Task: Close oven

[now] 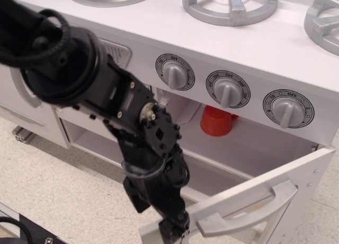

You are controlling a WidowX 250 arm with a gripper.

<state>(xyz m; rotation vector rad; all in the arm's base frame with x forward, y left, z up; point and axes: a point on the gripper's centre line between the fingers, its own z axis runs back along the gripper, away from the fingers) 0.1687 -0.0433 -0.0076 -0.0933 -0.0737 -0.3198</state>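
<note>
One white oven [249, 148], door half-open.

Black arm [106, 96] enters from upper left, angling down and right. Wrist bent steeply downward. Gripper [174, 231] points at the floor near bottom edge; can't tell how the jaws stand.

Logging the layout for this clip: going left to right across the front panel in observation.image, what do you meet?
Grey vent grille → left knob → middle knob → right knob. Below them the oven door hangs open, with a red cup inside.
</note>
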